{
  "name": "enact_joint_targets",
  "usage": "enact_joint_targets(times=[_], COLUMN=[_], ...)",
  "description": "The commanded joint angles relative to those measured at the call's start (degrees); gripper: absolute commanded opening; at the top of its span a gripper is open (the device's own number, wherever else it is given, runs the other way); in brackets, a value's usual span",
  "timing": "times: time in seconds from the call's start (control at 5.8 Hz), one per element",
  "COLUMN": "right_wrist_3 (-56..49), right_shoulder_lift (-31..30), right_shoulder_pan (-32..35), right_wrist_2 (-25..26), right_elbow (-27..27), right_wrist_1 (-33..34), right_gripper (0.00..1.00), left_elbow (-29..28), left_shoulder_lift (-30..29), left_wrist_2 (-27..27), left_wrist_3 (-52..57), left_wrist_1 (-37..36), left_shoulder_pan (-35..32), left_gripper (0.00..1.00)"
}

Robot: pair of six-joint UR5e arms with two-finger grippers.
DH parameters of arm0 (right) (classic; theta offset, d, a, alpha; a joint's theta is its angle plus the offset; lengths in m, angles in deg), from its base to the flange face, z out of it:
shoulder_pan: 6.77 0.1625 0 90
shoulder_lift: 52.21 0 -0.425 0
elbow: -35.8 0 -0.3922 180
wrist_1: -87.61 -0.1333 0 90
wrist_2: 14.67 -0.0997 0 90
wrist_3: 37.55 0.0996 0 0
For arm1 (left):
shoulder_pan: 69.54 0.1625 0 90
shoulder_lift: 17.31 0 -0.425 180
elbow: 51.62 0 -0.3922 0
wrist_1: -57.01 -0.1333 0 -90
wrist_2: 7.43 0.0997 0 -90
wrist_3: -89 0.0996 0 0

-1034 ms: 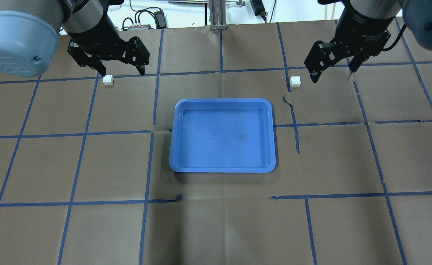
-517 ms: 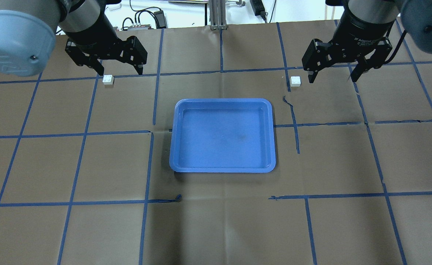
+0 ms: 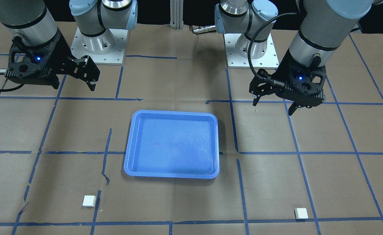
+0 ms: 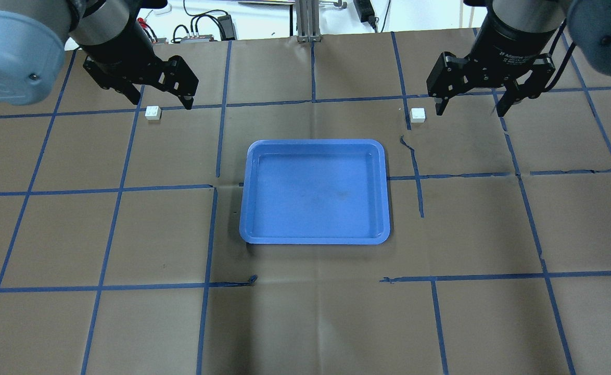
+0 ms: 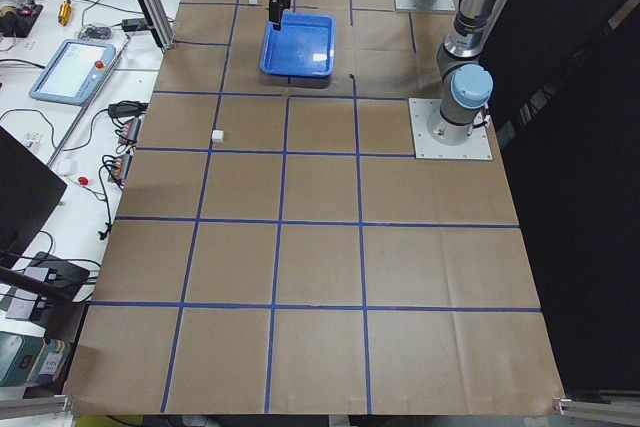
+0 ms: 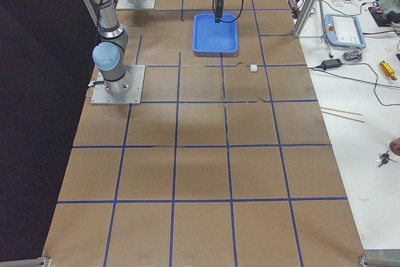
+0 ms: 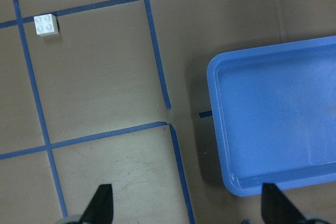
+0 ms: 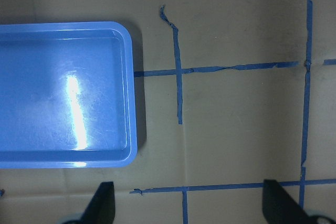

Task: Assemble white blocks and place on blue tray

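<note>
The blue tray [image 4: 244, 208] lies empty at the table's middle and also shows in the front view [image 3: 172, 113]. One white block [image 4: 153, 112] sits on the paper left of the tray at the far side; the other white block [image 4: 417, 115] sits to the right. They also show in the front view, one at the right [image 3: 301, 213] and one at the left [image 3: 89, 200]. My left gripper [image 4: 161, 103] is open and empty, high above the table. My right gripper [image 4: 470, 111] is open and empty, also high. The left wrist view shows a block [image 7: 46, 24] far off.
Brown paper with a blue tape grid [image 4: 123, 187] covers the table. Both arm bases [image 3: 250, 49] stand at the near side. Cables and a power unit [image 4: 201, 31] lie beyond the far edge. The tray's rim shows in both wrist views [image 7: 215, 103] [image 8: 134, 103].
My left gripper has shifted left. My right gripper has turned so its fingers sit level. Both stay open. The blocks and the tray have not moved.
</note>
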Motion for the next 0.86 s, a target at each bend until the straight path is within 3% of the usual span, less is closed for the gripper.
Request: enact_joint_targets(times=[0.0,0.34,0.69], right_wrist_3=[-15.2,-40.4,-68.9], right_shoulder_lift=[1.3,2.3,3.4], right_shoulder_pan=[-0.2,-0.6,-2.8], right_wrist_2=[0.0,0.1,-0.1], right_elbow=[-0.3,0.3,0.0], right_wrist_1=[2.7,6.5,6.6], right_gripper=[1.00,1.00,1.00], left_elbow=[1.8,1.2,-3.3], left_shoulder_lift=[-2.0,-7.5,-15.1], left_wrist_2=[0.0,2.4,4.3], left_wrist_3=[18.8,41.4,52.4], left_wrist_1=[-0.9,-9.8,-15.3], left_shoulder_pan=[4.5,6.6,7.6], left_gripper=[0.99,0.99,0.99])
